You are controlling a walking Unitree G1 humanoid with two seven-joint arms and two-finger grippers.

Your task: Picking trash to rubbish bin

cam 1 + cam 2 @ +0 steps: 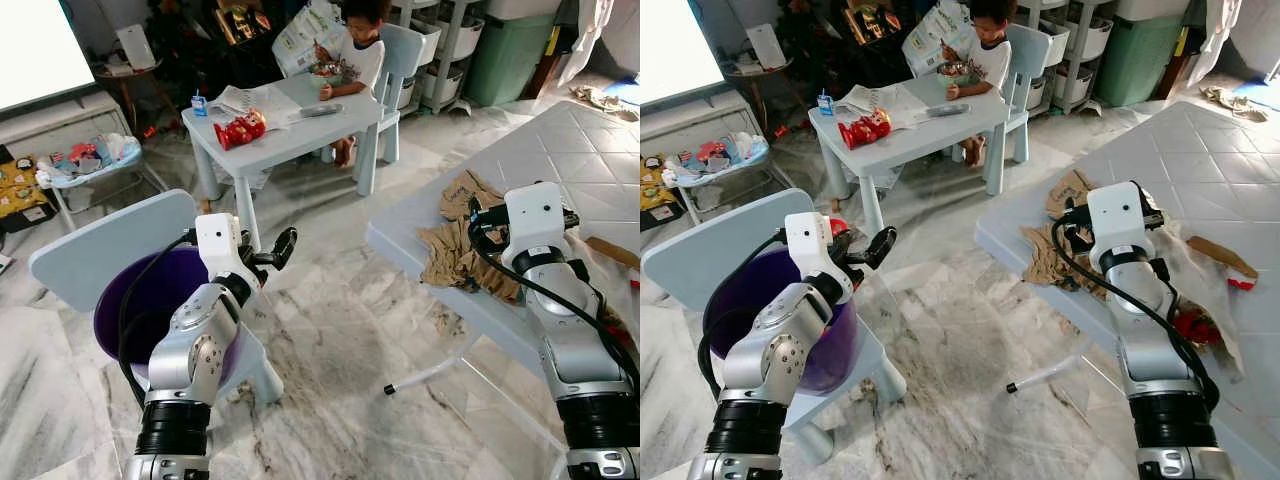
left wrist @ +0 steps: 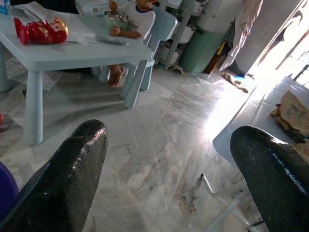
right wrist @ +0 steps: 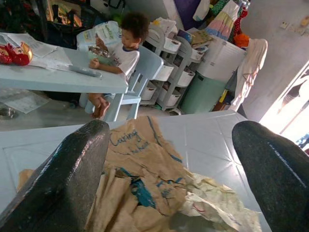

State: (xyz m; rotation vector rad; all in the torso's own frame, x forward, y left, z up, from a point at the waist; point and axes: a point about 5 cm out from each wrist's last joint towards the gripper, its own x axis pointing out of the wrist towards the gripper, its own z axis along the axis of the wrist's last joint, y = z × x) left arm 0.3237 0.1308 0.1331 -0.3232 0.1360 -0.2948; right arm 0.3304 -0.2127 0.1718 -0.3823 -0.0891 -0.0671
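Note:
Crumpled brown paper trash lies at the near left corner of the grey folding table. My right gripper hovers just over it, open and holding nothing; the right wrist view shows the brown paper between and below the two fingers. A purple bin sits on a pale blue chair at the left. Beyond the bin's right rim my left gripper is open and empty over the marble floor. A sliver of the purple bin shows beside its fingers.
More trash lies on the grey table: a red wrapper and torn brown card. A person sits at a small pale blue table with a red toy on it. Marble floor separates chair and table.

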